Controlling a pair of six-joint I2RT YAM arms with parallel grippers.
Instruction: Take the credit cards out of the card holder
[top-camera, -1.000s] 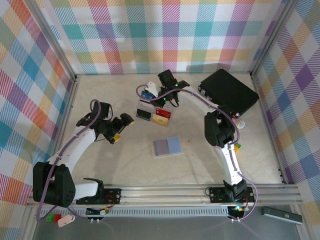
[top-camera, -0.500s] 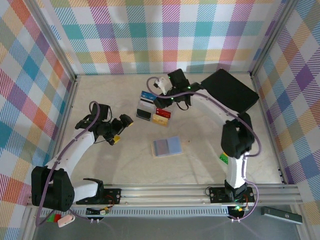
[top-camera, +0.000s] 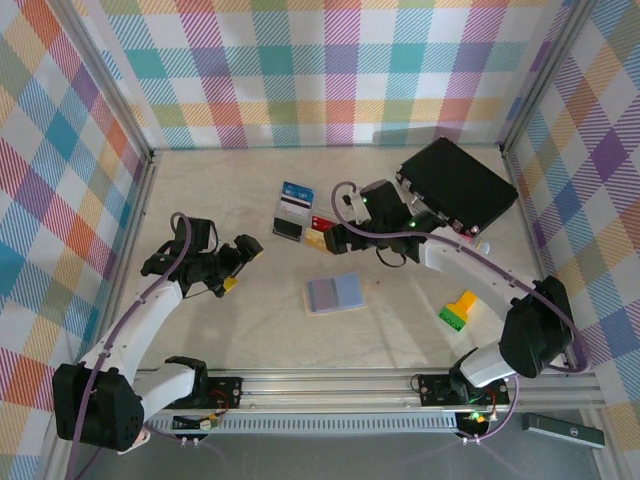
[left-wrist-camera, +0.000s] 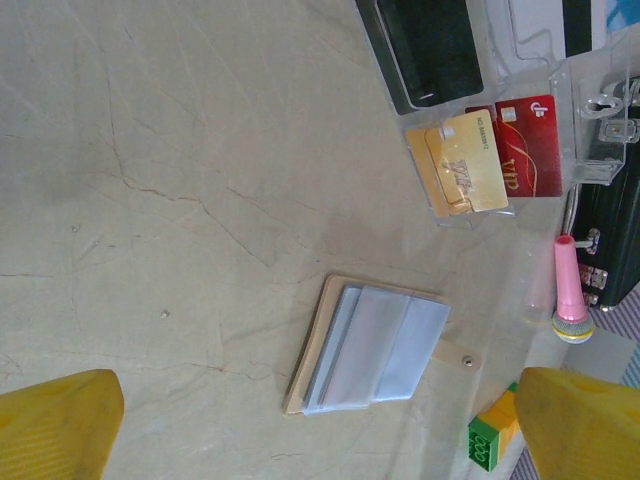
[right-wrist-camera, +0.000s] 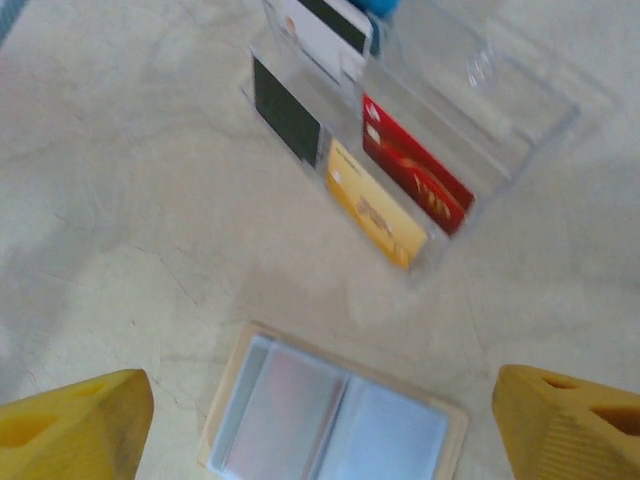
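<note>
- A pale, veined table (top-camera: 250, 330) carries the holder (top-camera: 335, 293), a flat blue-lavender wallet lying near its middle, two panels up on a beige backing.
- A black case (top-camera: 458, 185) sits well beyond the holder and to its right, close to the back wall.
- A clear tray (right-wrist-camera: 530, 110) stands just beyond the holder, slightly to its left, with cards in its compartments.
- The left gripper (top-camera: 243, 262) hangs well to the left of the holder. Its wrist camera shows the yellow fingertips (left-wrist-camera: 55, 420) spread wide, nothing between them.
- The right gripper (top-camera: 332, 238) hovers beyond the holder, between it and the tray. Its yellow fingertips (right-wrist-camera: 70, 430) are likewise set far apart and hold nothing.
- The gold card (right-wrist-camera: 375, 215) lies in the tray compartment nearest the holder, in front of a red card (right-wrist-camera: 415, 180).
- The white card (right-wrist-camera: 305, 38), marked with a dark stripe, stands in a tray compartment farther from the holder.
- A pink toy microphone lies to the right of the holder, beside the case.
- A yellow and green block (top-camera: 457, 310) rests on the table well to the right of the holder.
</note>
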